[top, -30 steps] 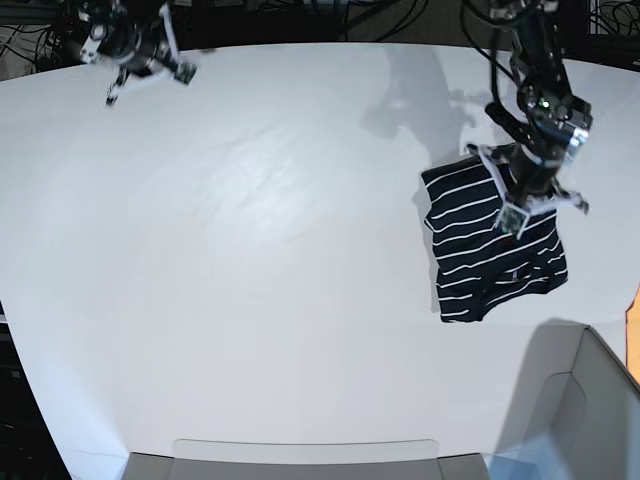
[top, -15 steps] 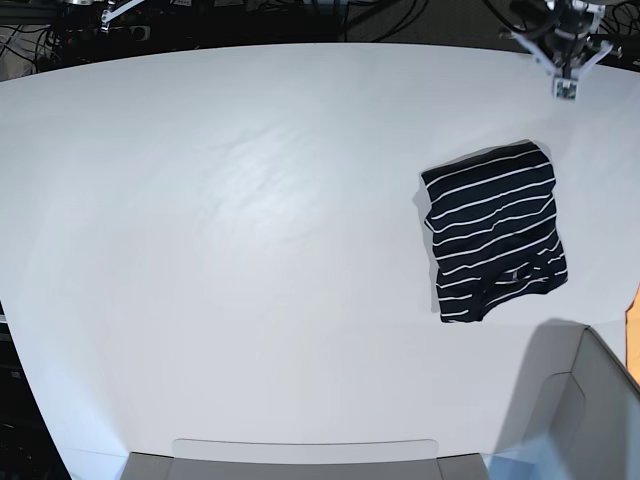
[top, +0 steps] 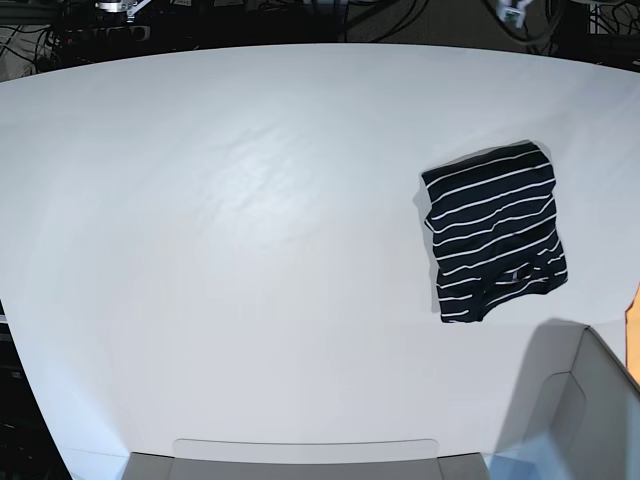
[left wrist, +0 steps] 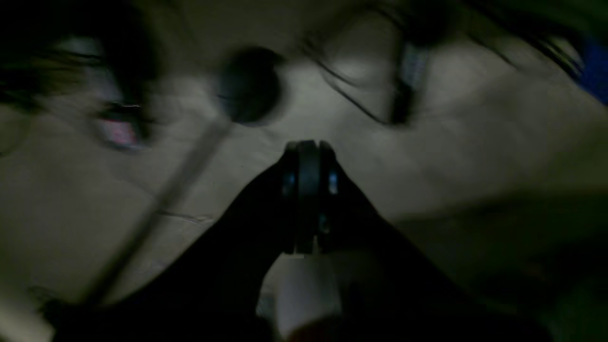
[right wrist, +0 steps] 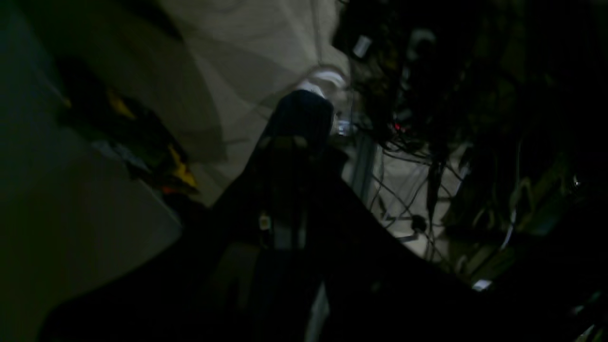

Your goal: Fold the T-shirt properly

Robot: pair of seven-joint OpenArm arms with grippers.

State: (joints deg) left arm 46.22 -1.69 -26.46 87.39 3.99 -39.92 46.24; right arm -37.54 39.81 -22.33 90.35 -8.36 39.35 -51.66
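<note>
The folded T-shirt [top: 493,238] lay right of centre, nearer the left gripper [left wrist: 308,147]; both grippers' jaws were closed, holding nothing.

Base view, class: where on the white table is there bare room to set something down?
Everything left of the folded T-shirt is bare table, from far edge to near edge. Tighter: the strip between shirt and the grey box at the near right corner.

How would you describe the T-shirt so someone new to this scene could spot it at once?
Start from the big white table that fills the base view and look toward its right side. There lies the T-shirt, folded into a compact, roughly rectangular bundle. It is the only dark, white-striped thing on the pale surface.
</note>
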